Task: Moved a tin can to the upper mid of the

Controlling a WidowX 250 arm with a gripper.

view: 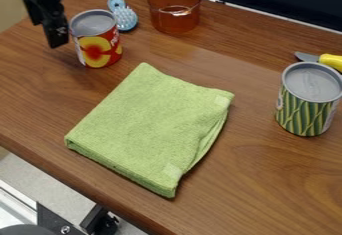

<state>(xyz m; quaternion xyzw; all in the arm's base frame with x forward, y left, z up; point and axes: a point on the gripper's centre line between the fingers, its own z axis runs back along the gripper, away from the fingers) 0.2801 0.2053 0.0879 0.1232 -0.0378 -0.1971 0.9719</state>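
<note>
At upper left of the frame, black gripper: hangs down from the top edge, just to the left of the red and yellow can, near its upper part; whether open or closed, cannot tell.
Red and yellow can: stands upright on the wood in the upper left part of the frame, with grey top facing up.
Blue brush: lies just behind the red and yellow can, to its right, with white bristles turned up.
Amber pot: stands at the upper middle of the frame, see-through, to the right of the blue brush and apart from it.
Green towel: lies folded at the middle of the frame, in front of the red and yellow can, with small pale patches near two corners.
Green-patterned can: stands upright near the right edge of the frame, well apart from the green towel, also with grey top.
Yellow-handled knife: lies behind the green-patterned can, at the right edge, with grey blade pointing to the left.
</note>
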